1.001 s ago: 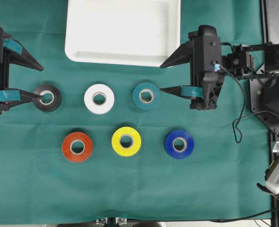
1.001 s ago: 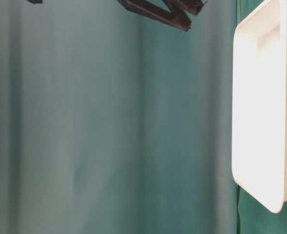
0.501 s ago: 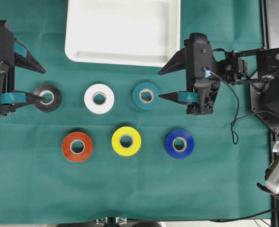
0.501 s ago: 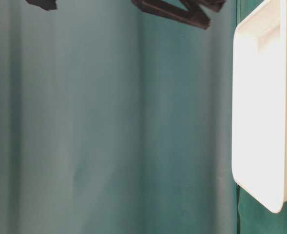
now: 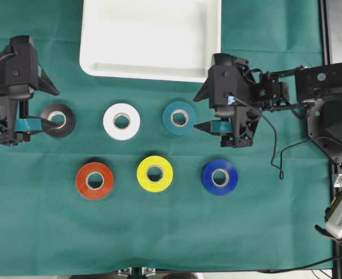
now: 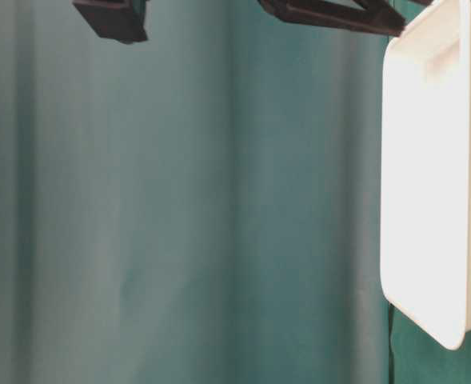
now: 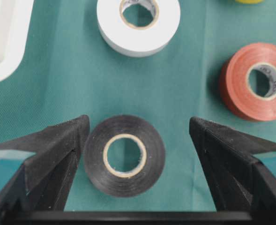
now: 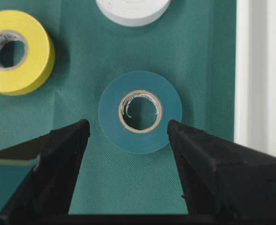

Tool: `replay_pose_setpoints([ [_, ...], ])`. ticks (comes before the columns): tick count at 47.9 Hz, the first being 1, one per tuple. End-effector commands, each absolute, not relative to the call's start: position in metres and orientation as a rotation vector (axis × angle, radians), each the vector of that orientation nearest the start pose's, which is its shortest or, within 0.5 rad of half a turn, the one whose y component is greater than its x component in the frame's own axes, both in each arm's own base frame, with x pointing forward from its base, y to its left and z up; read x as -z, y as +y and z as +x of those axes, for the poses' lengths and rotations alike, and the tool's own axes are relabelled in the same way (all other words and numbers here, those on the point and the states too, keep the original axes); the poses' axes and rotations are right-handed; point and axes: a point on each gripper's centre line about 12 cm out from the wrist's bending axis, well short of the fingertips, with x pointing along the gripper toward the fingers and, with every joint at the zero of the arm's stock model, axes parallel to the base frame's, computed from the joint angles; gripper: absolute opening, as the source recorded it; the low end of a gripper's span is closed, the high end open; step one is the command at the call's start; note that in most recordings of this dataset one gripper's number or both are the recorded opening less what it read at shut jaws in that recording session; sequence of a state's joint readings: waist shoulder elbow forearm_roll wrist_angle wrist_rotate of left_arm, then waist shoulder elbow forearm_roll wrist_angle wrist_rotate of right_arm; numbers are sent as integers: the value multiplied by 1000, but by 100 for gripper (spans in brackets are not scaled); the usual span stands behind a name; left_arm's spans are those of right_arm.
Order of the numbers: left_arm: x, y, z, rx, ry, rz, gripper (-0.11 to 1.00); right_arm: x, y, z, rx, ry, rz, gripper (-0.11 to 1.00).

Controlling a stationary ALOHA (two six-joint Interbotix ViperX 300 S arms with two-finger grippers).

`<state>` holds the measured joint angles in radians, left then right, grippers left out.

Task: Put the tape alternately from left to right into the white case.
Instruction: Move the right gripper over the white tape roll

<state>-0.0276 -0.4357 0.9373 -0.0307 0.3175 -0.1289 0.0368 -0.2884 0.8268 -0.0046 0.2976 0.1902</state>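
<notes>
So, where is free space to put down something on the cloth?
The green cloth below the orange-red, yellow and blue rolls is bare. The white case is empty too. Crowded: between the rolls, and beside the black and teal ones.

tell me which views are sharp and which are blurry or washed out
Overhead view: evenly lit and sharp, six rolls crisp, the white case bright with little detail. Table-level view: soft, the green cloth blurred, the case overexposed. Left wrist view: black roll sharp, the left gripper dark at the frame edge. Right wrist view: teal roll and cloth weave crisp, the right gripper near-black.
</notes>
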Motion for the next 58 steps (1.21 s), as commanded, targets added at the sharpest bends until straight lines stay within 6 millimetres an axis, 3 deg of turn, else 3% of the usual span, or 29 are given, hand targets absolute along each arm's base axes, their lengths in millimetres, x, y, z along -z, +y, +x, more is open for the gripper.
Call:
replay_pose_setpoints([
  [1, -202, -10, 277, -25, 793, -143, 70, -199, 14, 317, 32, 803, 157, 77],
  [24, -202, -10, 277, -25, 793, -143, 70, -203, 32, 334, -17, 777, 141, 77],
  [58, -203, -10, 277, -24, 791, -140, 70, -190, 36, 407, -17, 786, 109, 77],
])
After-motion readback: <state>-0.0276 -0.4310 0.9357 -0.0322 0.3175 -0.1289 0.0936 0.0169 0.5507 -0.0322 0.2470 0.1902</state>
